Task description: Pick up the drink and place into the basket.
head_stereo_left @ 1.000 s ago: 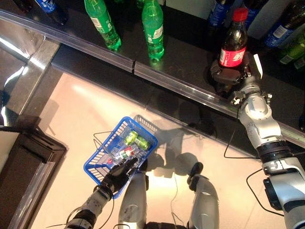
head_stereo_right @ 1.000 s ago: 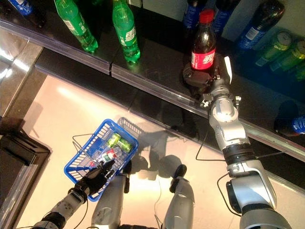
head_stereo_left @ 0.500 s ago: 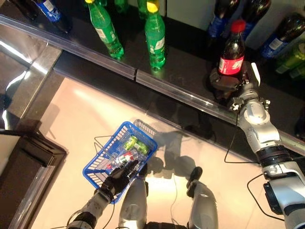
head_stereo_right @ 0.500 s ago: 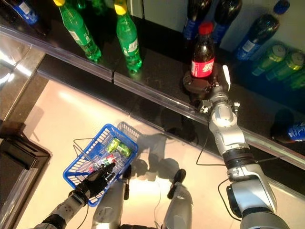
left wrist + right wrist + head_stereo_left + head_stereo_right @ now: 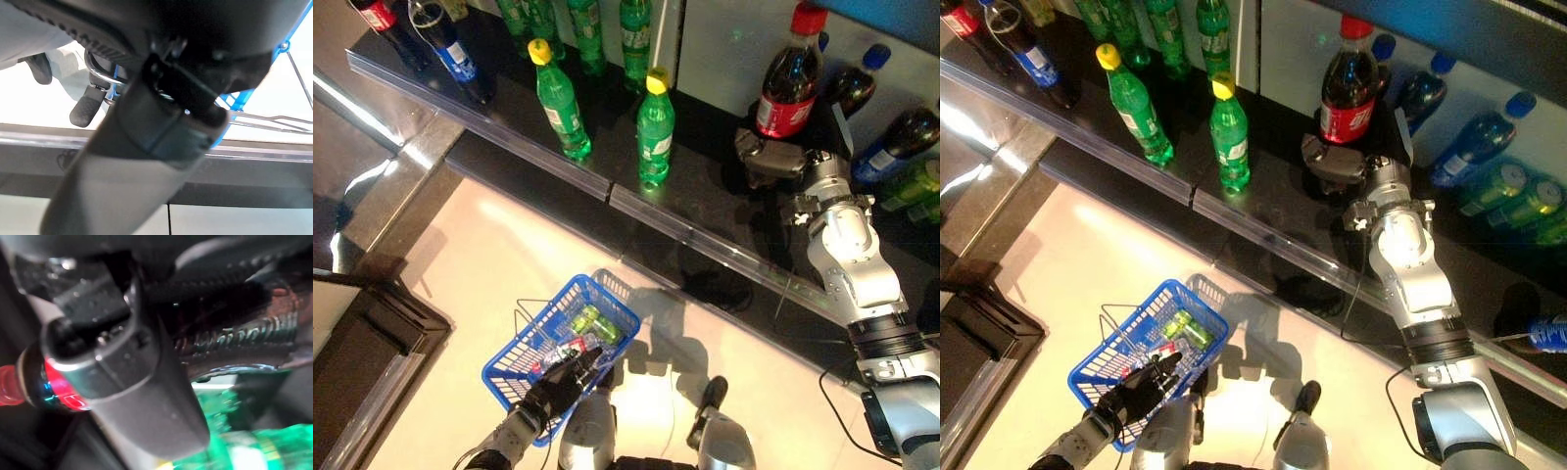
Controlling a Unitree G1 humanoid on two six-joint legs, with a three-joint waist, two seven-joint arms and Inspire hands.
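Right hand (image 5: 773, 157), at 1 o'clock in the head views: fingers curled round the lower body of the cola bottle (image 5: 786, 78), a dark drink with a red cap and red label, held upright above the black shelf (image 5: 705, 196). Right wrist view: the bottle's red cap and label show past the dark thumb.

Left hand (image 5: 558, 377), at 7 o'clock: fingers closed on the wire handle of the blue basket (image 5: 514, 352), which hangs over the pale floor (image 5: 470, 255). Small green cans (image 5: 592, 321) lie inside the basket.

At 11 to 12 o'clock on the shelf, well apart from the cola bottle: two green bottles (image 5: 656, 127) with yellow caps, standing behind a clear rail (image 5: 587, 181).
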